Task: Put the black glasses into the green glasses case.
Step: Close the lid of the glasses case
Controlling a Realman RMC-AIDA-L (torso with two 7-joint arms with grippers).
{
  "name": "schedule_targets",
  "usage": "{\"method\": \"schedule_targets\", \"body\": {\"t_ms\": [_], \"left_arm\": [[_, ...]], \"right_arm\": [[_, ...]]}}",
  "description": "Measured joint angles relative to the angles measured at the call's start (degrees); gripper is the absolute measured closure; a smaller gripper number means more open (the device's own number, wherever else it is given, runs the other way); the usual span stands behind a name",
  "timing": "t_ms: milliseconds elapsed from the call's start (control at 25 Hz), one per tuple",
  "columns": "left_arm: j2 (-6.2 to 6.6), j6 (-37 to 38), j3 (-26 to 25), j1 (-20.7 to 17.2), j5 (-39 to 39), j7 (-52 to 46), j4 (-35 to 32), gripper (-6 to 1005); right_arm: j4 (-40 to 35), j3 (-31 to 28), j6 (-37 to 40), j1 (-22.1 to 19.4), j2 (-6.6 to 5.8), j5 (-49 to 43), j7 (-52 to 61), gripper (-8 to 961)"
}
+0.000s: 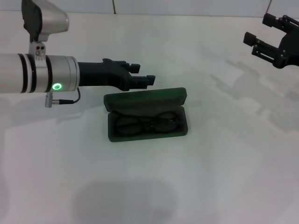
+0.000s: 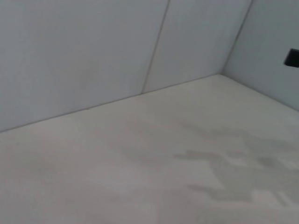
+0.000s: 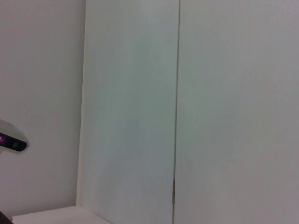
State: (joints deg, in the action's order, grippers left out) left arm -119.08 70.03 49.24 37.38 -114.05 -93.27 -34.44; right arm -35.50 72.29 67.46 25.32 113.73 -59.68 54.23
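Observation:
The green glasses case [image 1: 145, 99] lies open on the white table in the head view, its lid standing up at the far side. The black glasses [image 1: 147, 124] lie folded inside its dark lower half. My left gripper [image 1: 141, 73] reaches in from the left and hovers just behind and above the lid's left part, fingers apart and empty. My right gripper [image 1: 259, 29] is raised at the far right, well away from the case, open and empty. Neither wrist view shows the case or the glasses.
The white table [image 1: 224, 154] spreads all round the case, with pale wall panels at its far edge [image 2: 140, 93]. The left wrist view shows bare tabletop and a small black part [image 2: 292, 57] at its edge. The right wrist view shows mostly wall panels [image 3: 177, 93].

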Motion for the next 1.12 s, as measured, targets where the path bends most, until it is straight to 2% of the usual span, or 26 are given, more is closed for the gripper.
{"method": "schedule_targets", "body": {"t_ms": [280,880,1120], "left_arm": [[-0.38,-2.7,1.1,-0.3,-0.4,0.0,0.0,289],[-0.17,1.0,3.5,-0.6,-0.9,1.7,0.2,285],[-0.55,1.0,7.2,-1.9,-0.9,5.4,0.3,284]], "right_arm": [[0.0,0.1,0.0,-0.2,0.76,0.0,-1.2,256],[0.0,0.1,-0.4,0.0,0.84,0.0,-1.2,248],[0.1,0.1,-2.3,0.8,1.13,0.0,-1.4,245]]}}
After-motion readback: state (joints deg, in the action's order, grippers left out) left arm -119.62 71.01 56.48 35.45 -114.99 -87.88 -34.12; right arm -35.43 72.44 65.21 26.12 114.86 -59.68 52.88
